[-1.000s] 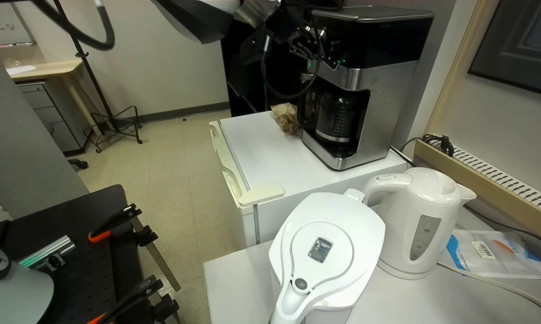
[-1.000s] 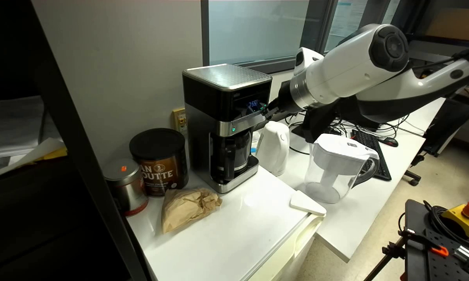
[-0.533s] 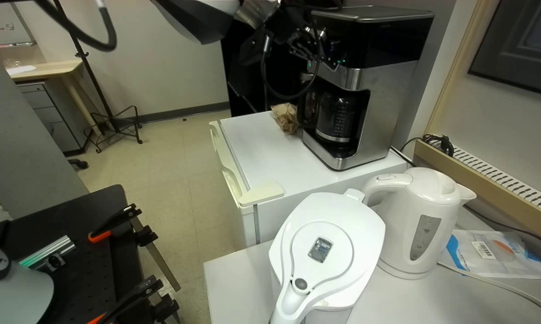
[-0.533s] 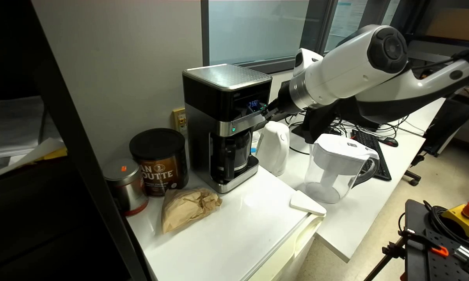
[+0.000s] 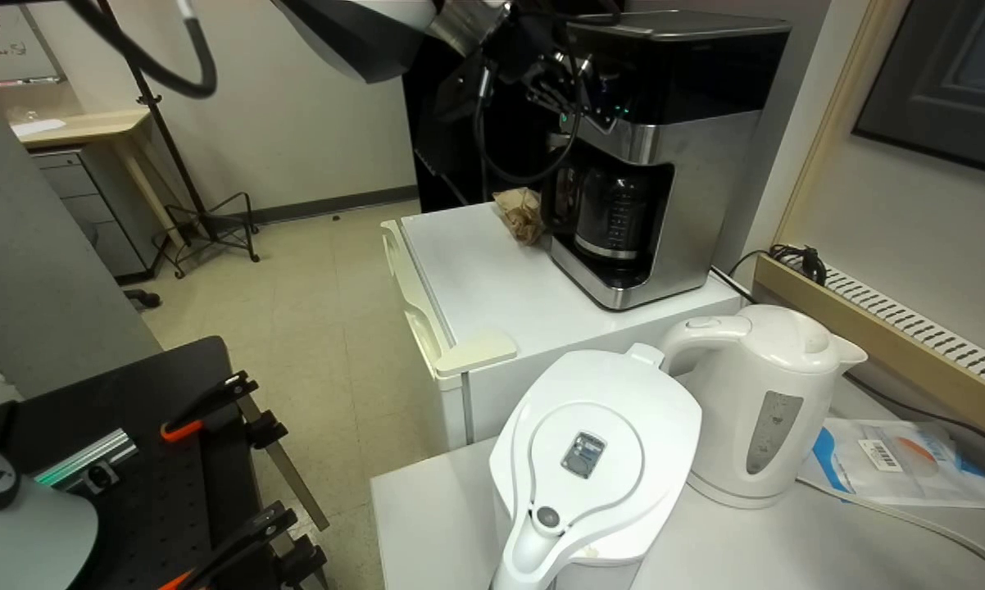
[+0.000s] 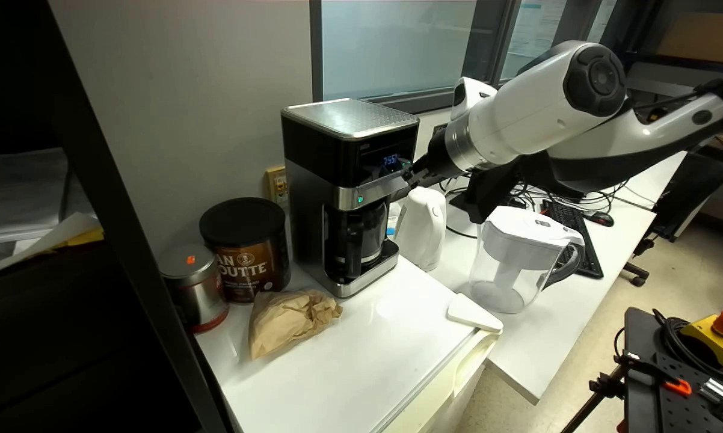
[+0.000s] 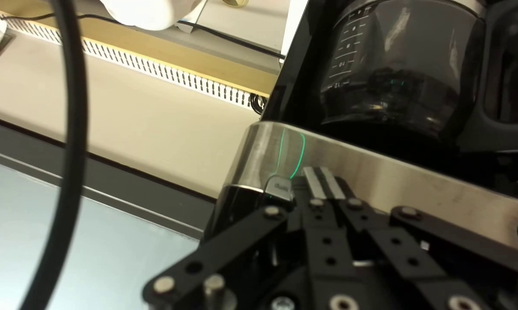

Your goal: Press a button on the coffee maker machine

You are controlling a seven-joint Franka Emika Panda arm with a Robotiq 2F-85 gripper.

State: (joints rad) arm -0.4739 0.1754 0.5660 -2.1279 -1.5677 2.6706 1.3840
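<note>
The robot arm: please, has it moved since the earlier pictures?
Yes, slightly downward: in an exterior view, the robot arm sits lower relative to the coffee maker machine, which has not shifted.
</note>
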